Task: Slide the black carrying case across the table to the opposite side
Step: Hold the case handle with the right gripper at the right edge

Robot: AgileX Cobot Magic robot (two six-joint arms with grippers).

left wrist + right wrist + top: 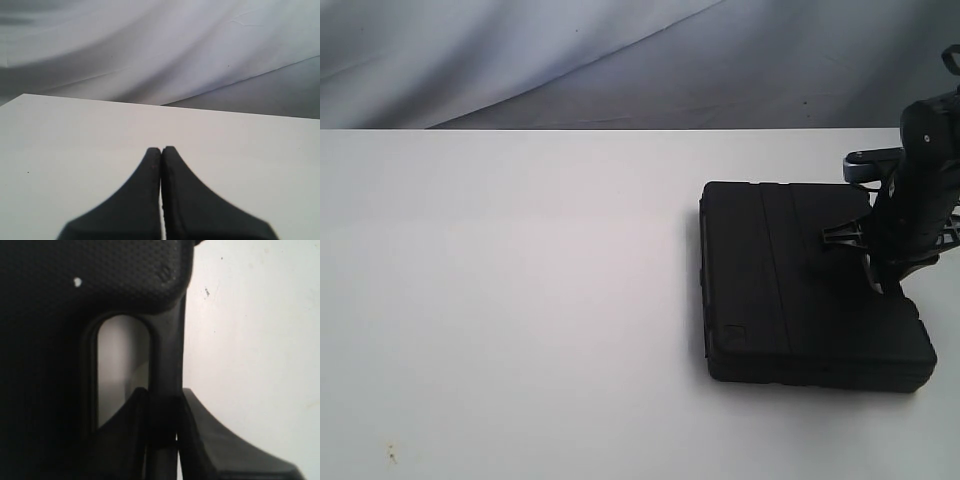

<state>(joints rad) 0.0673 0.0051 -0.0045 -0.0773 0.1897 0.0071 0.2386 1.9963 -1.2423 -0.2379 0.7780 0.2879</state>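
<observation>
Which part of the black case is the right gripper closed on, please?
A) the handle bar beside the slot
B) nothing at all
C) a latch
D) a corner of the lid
A: the right wrist view shows the right gripper with one finger inside the slot and one outside, pinching the handle bar of the case.

Left of the case (pixel 790 290) the table (pixel 500 300) lies open (right to its edge).

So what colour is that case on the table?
The case is plain matte black all over; the exterior view shows it best.
</observation>
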